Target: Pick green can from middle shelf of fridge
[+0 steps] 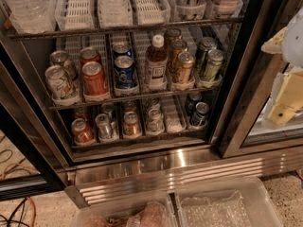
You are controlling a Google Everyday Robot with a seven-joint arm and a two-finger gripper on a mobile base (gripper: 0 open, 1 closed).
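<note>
The fridge (189, 167) stands open in front of me. Its middle shelf (137, 96) carries lanes of drinks. The green can (211, 65) stands at the front of the rightmost lane in a clear cup, with a second green can (203, 48) right behind it. My gripper (285, 98), pale yellow under a white arm part, hangs at the right edge of the view. It is in front of the right glass door, outside the fridge, well right of the green can and a little lower in the picture.
On the middle shelf, left of the green cans, are brown-gold cans (183, 67), a bottle (155, 60), blue cans (124, 71), red cans (94, 78) and pale cans (59, 82). A dark door post (239, 93) stands between gripper and cans. Clear bins (222, 205) lie on the floor.
</note>
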